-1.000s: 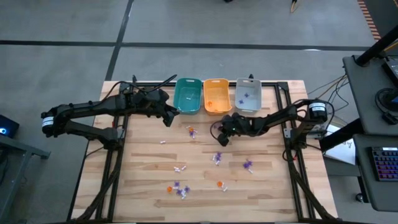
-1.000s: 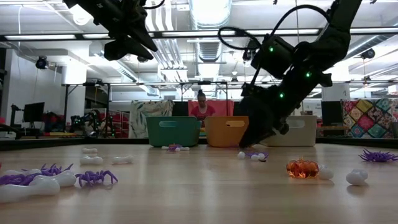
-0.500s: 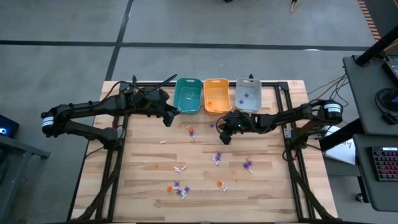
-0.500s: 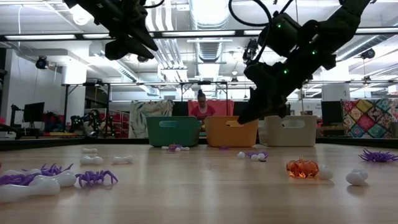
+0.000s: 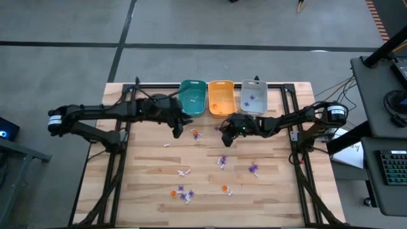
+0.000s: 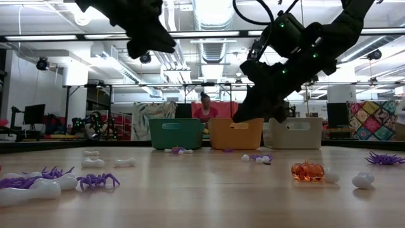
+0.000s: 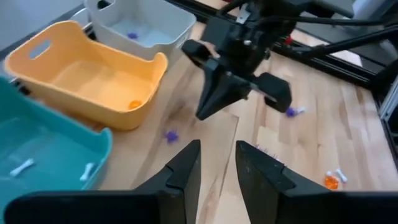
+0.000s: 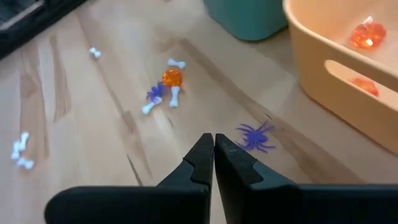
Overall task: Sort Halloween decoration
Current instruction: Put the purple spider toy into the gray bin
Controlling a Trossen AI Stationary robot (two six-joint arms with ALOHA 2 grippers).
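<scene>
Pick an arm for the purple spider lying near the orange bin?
Right, probably. The right gripper, shut and empty, hangs just short of the purple spider beside the orange bin. The left gripper hangs farther off, near the teal bin.

High view: overhead, straight down on whole worktop (image 5: 267,184). Low view: worktop level, facing room. Wrist views: close, angled down. All share ground beside orange bin (image 5: 221,97).

A grey concrete floor (image 5: 63,70) surrounds the pale wooden plank worktop (image 5: 146,172). Beyond it, long ceiling strip lights (image 6: 209,35), a patchwork quilt (image 6: 376,120) and a seated person (image 6: 204,109).
</scene>
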